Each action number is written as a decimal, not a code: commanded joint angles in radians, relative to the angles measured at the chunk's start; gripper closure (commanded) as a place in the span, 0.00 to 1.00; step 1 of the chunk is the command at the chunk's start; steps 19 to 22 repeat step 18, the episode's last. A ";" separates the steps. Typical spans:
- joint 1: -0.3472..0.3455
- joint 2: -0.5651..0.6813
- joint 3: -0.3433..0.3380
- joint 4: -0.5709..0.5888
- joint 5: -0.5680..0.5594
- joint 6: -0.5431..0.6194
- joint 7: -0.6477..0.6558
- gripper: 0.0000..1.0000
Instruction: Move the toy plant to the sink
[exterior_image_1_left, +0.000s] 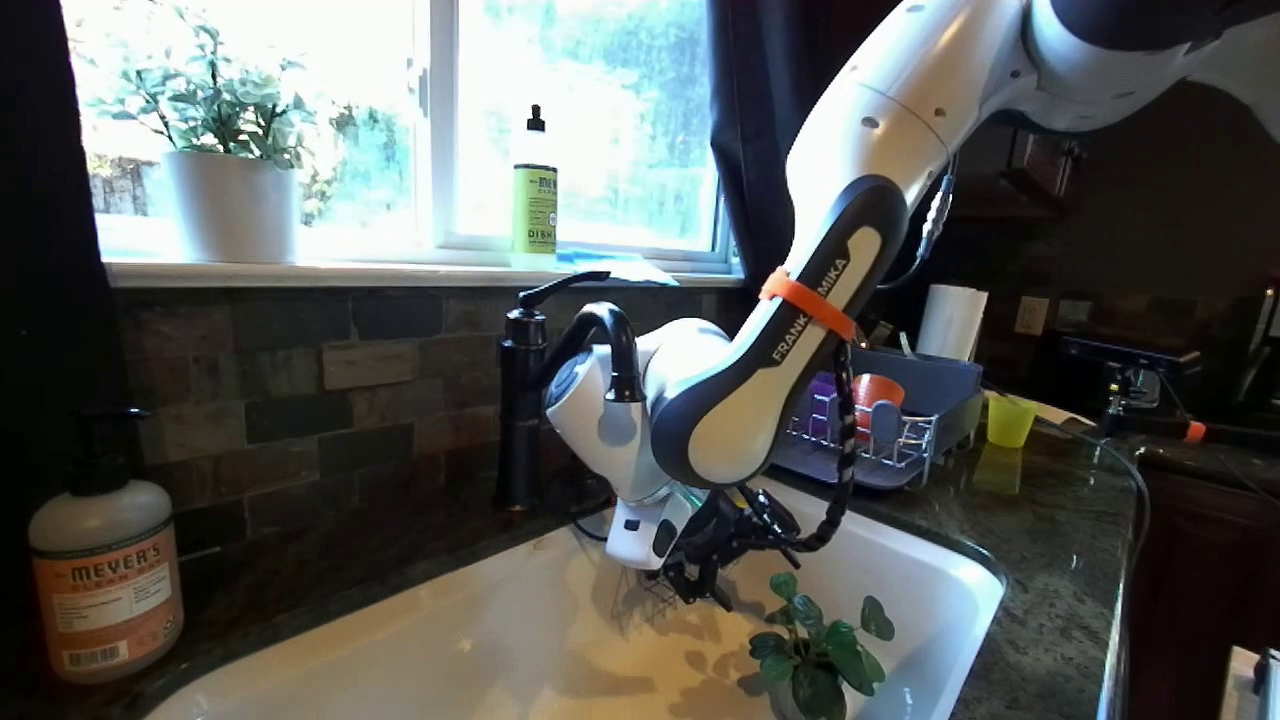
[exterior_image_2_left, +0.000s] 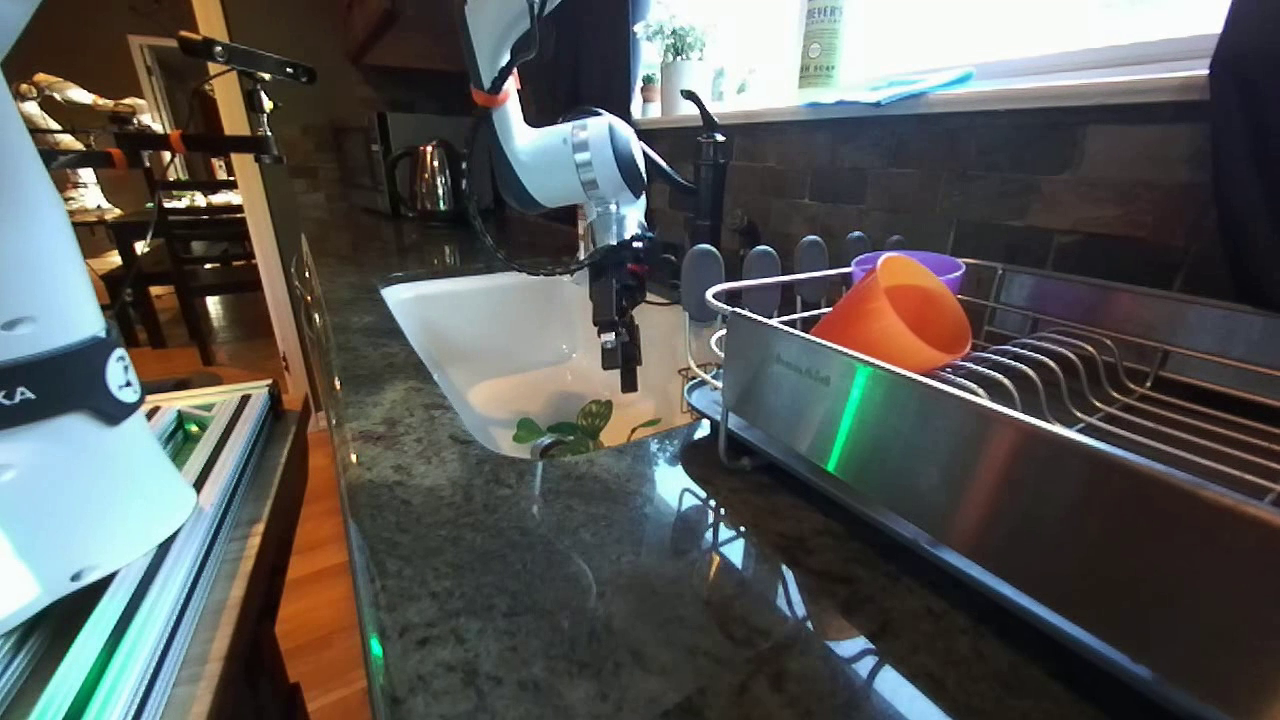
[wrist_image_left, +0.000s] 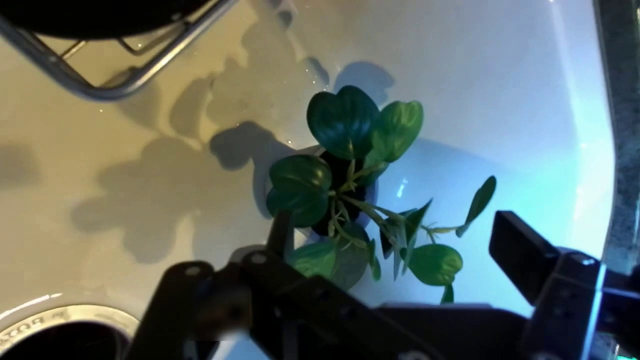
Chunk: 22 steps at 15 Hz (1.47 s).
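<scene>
Above and beyond the tool (exterior_image_1_left: 704, 590), a white-framed window (exterior_image_1_left: 437, 110) is brightly lit by daylight and flanked by a dark curtain (exterior_image_1_left: 757, 130). Beneath its sill (exterior_image_1_left: 400, 273), the wall (exterior_image_1_left: 370, 365) is patterned like brickwork in browns and greys. On the near side of the tool in an exterior view, light is reflected from the dark, polished countertop (exterior_image_2_left: 600, 570); well left of the tool, a wooden floor (exterior_image_2_left: 315, 580) and a dark chair (exterior_image_2_left: 203, 235) are shown.

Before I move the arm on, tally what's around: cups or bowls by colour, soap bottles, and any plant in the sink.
Orange cup: 1
Purple cup or bowl: 1
Yellow-green cup: 1
Green-labelled soap bottle and orange-labelled soap bottle: 2
Toy plant in the sink: 1
Total: 6
</scene>
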 joint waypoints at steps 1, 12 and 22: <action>-0.027 -0.081 0.017 -0.117 0.083 0.027 0.135 0.00; -0.128 -0.549 -0.023 -0.479 0.204 -0.010 0.421 0.00; -0.116 -0.704 -0.037 -0.433 0.134 -0.149 0.430 0.00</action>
